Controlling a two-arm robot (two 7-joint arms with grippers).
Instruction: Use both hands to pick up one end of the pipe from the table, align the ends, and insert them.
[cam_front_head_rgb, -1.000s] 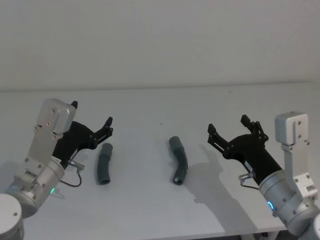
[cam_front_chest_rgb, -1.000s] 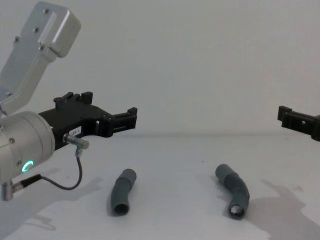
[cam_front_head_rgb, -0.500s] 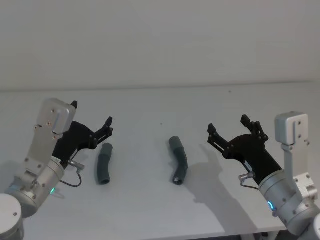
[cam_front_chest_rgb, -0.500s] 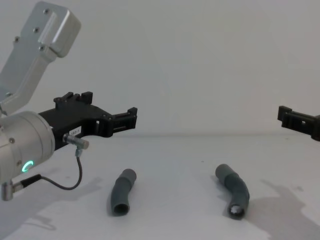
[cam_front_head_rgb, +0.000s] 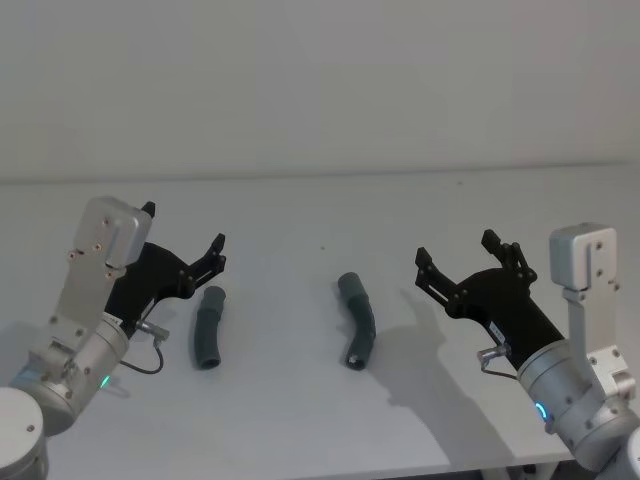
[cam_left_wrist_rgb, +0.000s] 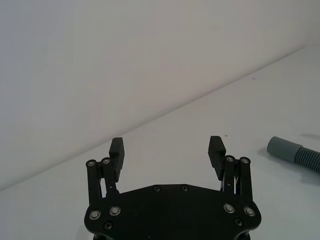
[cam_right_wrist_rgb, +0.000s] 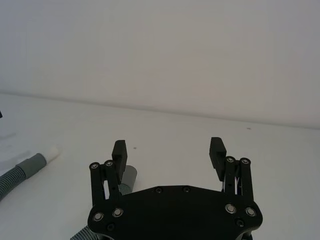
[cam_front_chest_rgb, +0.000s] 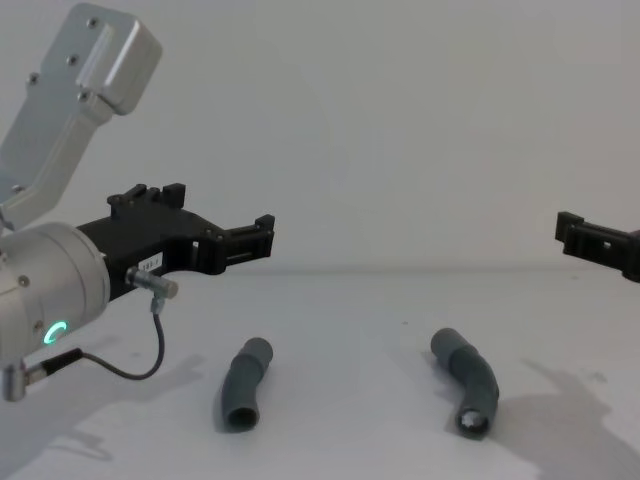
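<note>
Nearest the robot, at the lower corners of the head view, the two silver arms rise over the table (cam_front_head_rgb: 300, 420), the left one carrying a green ring light (cam_front_chest_rgb: 52, 332). Just beyond them the two bent hose pieces lie flat on the white surface, well apart from each other and running roughly near to far: the left pipe piece (cam_front_head_rgb: 208, 328) towards the left side, the right pipe piece (cam_front_head_rgb: 358, 320) close to the middle. The left gripper (cam_front_head_rgb: 183, 228) hangs to the left of its piece and the right gripper (cam_front_head_rgb: 456, 248) to the right of the other one. Both have their jaws spread wide, with nothing held and nothing touched. The chest view, looking from lower down, makes plain what the head view leaves vague: both grippers sit well above the tabletop, the right one coming in at that view's right edge. It also shows a pale spot in the near end of the right pipe piece. The left wrist view has bare table between the open fingers (cam_left_wrist_rgb: 216, 150), and off to one side a grey cuff (cam_left_wrist_rgb: 279, 146) leading into ribbed hose. The right wrist view adds a white tip (cam_right_wrist_rgb: 52, 151) sticking out of one piece's cuff, and a second cuff partly hidden behind a finger — which piece carries the tip I cannot tell. Farthest back, past the table's far edge, stands a plain pale wall (cam_front_head_rgb: 320, 80).
</note>
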